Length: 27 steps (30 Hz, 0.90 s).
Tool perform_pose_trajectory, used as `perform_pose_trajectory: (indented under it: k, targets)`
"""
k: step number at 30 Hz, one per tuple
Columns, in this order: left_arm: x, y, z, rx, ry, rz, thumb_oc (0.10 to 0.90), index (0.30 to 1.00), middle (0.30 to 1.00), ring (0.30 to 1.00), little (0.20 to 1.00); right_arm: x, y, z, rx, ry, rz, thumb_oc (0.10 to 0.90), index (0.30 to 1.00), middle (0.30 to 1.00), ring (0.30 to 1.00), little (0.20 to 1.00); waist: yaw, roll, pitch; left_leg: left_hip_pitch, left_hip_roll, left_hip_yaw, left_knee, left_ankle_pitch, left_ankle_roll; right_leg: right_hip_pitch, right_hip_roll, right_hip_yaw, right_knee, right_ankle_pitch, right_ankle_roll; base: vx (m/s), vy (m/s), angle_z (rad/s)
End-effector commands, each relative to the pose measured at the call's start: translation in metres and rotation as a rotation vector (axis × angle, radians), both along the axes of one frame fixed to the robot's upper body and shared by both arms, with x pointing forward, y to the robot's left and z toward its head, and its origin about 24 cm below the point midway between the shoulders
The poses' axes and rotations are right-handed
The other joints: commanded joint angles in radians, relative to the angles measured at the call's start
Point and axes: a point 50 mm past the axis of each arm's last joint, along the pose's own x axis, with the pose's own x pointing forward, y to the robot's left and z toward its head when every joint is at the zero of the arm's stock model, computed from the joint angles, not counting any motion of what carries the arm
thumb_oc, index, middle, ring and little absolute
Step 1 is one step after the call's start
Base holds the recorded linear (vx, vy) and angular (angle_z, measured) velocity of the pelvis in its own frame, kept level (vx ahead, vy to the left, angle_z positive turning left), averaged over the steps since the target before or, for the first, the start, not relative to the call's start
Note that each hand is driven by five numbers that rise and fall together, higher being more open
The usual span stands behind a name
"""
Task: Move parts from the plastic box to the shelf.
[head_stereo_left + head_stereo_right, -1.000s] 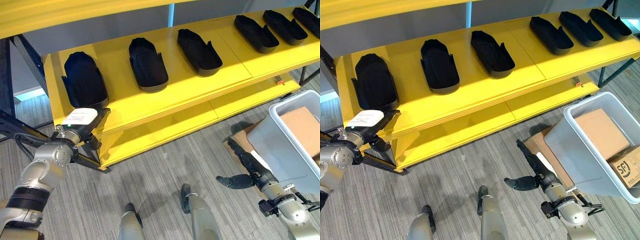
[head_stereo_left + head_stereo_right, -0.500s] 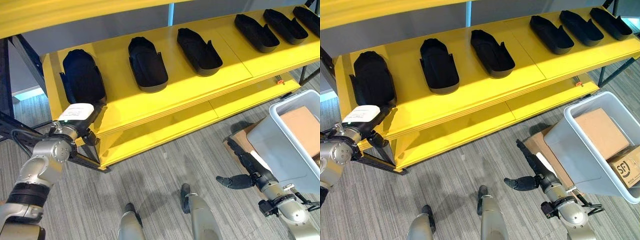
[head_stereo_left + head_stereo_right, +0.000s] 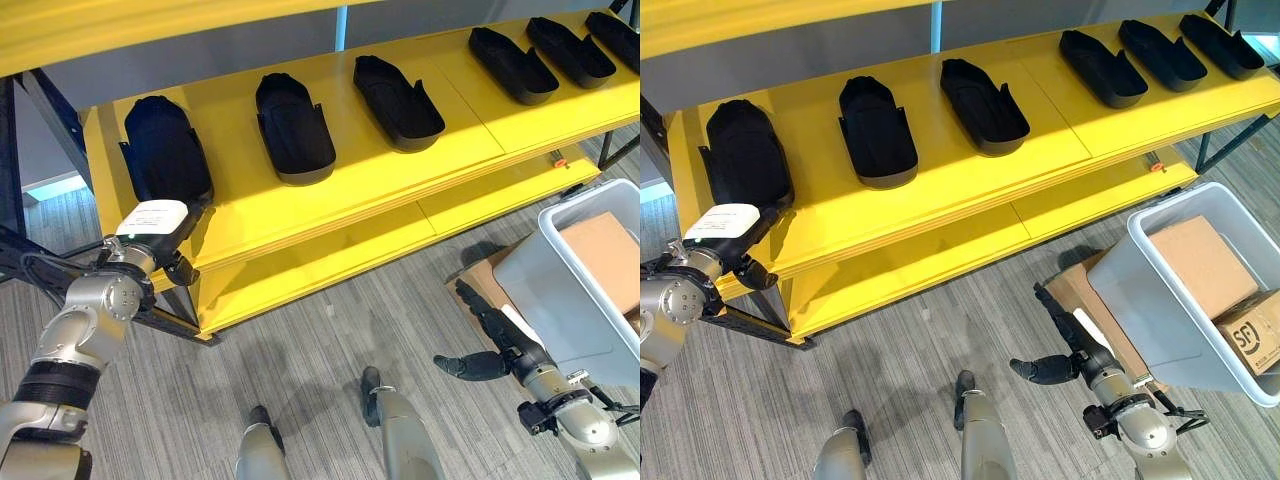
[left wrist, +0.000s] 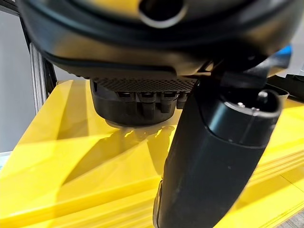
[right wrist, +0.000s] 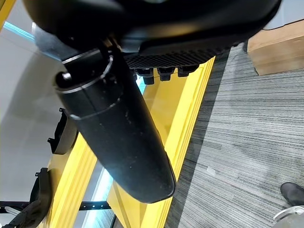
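Six black parts sit on the yellow shelf (image 3: 360, 175), spaced in a row; leftmost part (image 3: 165, 150) lies near the shelf's left end, just beyond the left hand (image 3: 150, 235). Left hand at the shelf's front edge, just short of that part; left wrist view shows its thumb, and the stubs of its fingers against the black part's near end, nothing held, but whether the fingers are straight or curled I cannot tell. Right hand (image 3: 1060, 355) hangs low over the floor, fingers straight, released and empty, beside the plastic box (image 3: 1160, 290).

Judgement: placing looks done at this spot; next part must come from the box. To do it well, draw the left hand straight back off the edge so it doesn't nudge the leftmost part.

Parts: matte black, moulded, elongated shells with rounded noses and raised side walls, hollow inside. Shelf: smooth painted board, glossy, layered front edge. Box: pale grey, thin-walled, tilted, holding cardboard cartons (image 3: 1205, 265). Floor: grey striped carpet
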Motion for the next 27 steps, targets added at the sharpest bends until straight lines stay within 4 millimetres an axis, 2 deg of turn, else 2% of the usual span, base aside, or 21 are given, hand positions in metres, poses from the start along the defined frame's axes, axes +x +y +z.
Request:
perform_pose_trajectory:
  k: [1, 6, 12, 23, 25, 26, 27]
  targets:
    - [0.004, 0.004, 0.066, 0.090, -0.260, -0.007, 0.900, 1.000, 1.000, 1.000, 1.000, 0.009, 0.004, 0.039, 0.013, -0.209, 0.062, 0.900, 1.000, 1.000, 1.000, 1.000, -0.021, 0.013, -0.070, -0.007, -0.015, -0.024, 0.006, 0.003, 0.036, 0.064, 0.011, 0.064, -0.047, 0.027, 0.044, 0.00, 0.000, 0.00]
    - [0.003, -0.006, 0.064, 0.049, -0.251, -0.058, 0.900, 1.000, 1.000, 1.000, 1.000, 0.009, 0.005, 0.038, 0.017, -0.207, 0.059, 0.900, 1.000, 1.000, 1.000, 1.000, -0.018, 0.013, -0.069, -0.008, -0.016, -0.025, 0.005, 0.003, 0.036, 0.065, 0.011, 0.062, -0.048, 0.028, 0.044, 0.00, 0.000, 0.00]
    - [-0.011, -0.020, 0.059, -0.064, -0.233, -0.161, 0.900, 1.000, 1.000, 1.000, 1.000, 0.011, 0.004, 0.039, 0.036, -0.217, 0.044, 0.900, 1.000, 1.000, 1.000, 1.000, -0.011, 0.014, -0.068, -0.011, -0.022, -0.026, 0.001, 0.010, 0.040, 0.062, 0.010, 0.061, -0.050, 0.034, 0.041, 0.00, 0.000, 0.00]
    - [-0.055, -0.042, 0.028, -0.219, -0.117, -0.318, 0.900, 1.000, 1.000, 1.000, 1.000, 0.012, 0.003, 0.041, 0.052, -0.235, 0.032, 0.900, 1.000, 1.000, 1.000, 1.000, 0.009, 0.014, -0.062, -0.010, -0.029, -0.030, -0.008, 0.010, 0.044, 0.067, 0.008, 0.060, -0.059, 0.037, 0.037, 0.00, 0.000, 0.00]
    - [-0.067, -0.046, 0.017, -0.340, -0.071, -0.361, 0.900, 1.000, 1.000, 1.000, 1.000, 0.013, 0.003, 0.044, 0.053, -0.252, 0.032, 0.900, 1.000, 1.000, 1.000, 1.000, 0.016, 0.017, -0.060, -0.011, -0.029, -0.034, -0.005, 0.011, 0.046, 0.069, 0.006, 0.061, -0.059, 0.038, 0.037, 0.00, 0.006, 0.04]
    - [-0.080, -0.048, 0.014, -0.437, -0.055, -0.390, 0.900, 1.000, 1.000, 1.000, 1.000, 0.012, 0.003, 0.047, 0.054, -0.269, 0.036, 0.900, 1.000, 1.000, 1.000, 1.000, 0.024, 0.023, -0.060, -0.003, -0.030, -0.035, -0.007, 0.006, 0.048, 0.079, 0.006, 0.058, -0.059, 0.033, 0.038, 0.00, 0.000, 0.00]
    - [-0.080, -0.048, 0.014, -0.437, -0.055, -0.389, 0.900, 1.000, 1.000, 1.000, 1.000, 0.013, 0.003, 0.047, 0.054, -0.269, 0.037, 0.900, 1.000, 1.000, 1.000, 1.000, 0.022, 0.022, -0.061, -0.005, -0.031, -0.035, -0.011, 0.013, 0.049, 0.078, 0.005, 0.058, -0.063, 0.040, 0.037, 0.00, 0.000, 0.00]
